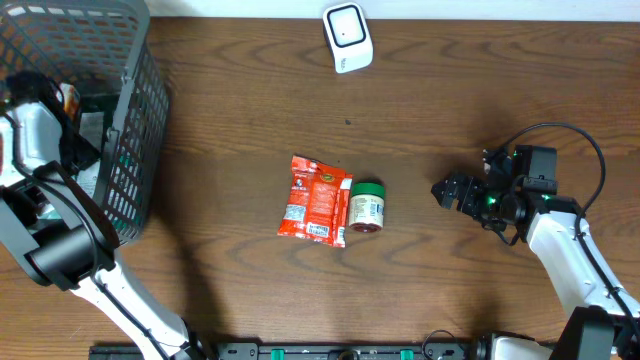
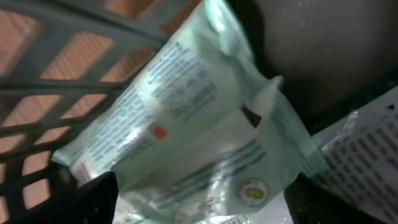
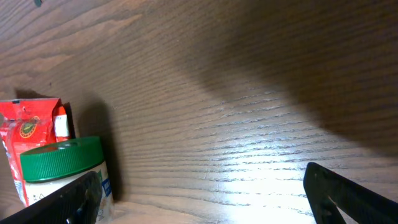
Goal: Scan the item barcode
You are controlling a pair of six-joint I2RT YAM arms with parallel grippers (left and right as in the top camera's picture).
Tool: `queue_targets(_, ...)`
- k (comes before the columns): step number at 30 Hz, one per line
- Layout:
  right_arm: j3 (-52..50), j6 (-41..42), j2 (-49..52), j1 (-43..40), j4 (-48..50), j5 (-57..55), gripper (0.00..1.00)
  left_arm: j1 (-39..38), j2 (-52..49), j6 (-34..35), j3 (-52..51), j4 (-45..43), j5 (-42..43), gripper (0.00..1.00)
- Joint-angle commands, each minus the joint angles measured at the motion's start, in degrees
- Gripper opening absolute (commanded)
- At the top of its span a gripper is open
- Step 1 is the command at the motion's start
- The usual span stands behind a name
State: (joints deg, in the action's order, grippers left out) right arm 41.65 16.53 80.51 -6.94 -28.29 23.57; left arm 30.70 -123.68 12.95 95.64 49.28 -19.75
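In the left wrist view a pale green printed packet (image 2: 193,124) lies inside the basket. My left gripper (image 2: 199,202) is open right over it, with the dark fingers (image 2: 93,199) standing wide on either side of its lower end. In the overhead view the left gripper (image 1: 62,98) reaches down into the grey basket (image 1: 135,120). The white barcode scanner (image 1: 348,37) sits at the back of the table. My right gripper (image 1: 445,190) is open and low over the table, pointing left at a green-lidded jar (image 1: 366,206) and a red packet (image 1: 315,200). Nothing is between its fingers (image 3: 348,193).
The basket holds other printed packets (image 2: 367,149). In the right wrist view the jar (image 3: 62,165) and the red packet (image 3: 28,130) stand at the left edge, with bare wooden tabletop (image 3: 249,124) ahead of the right gripper (image 3: 199,202).
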Motion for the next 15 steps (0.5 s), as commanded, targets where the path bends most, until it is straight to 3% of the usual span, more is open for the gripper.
queue_targets(1, 0.72, 0.59, -0.74, -0.48, 0.0, 0.24, 0.99, 0.11, -0.72, -2.01, -4.61, -2.75, -0.66, 0.86)
queue_targets(4, 0.72, 0.59, -0.74, -0.48, 0.0, 0.24, 0.99, 0.11, -0.74, -1.99, -7.08, -5.2, -0.66, 0.84)
queue_targets(10, 0.72, 0.59, -0.74, -0.48, 0.0, 0.24, 0.99, 0.11, -0.68, -2.27, -7.34, -6.01, -0.66, 0.47)
queue_targets(15, 0.72, 0.59, -0.74, -0.48, 0.0, 0.24, 0.99, 0.11, -0.68, -2.25, -7.32, -6.29, -0.66, 0.29)
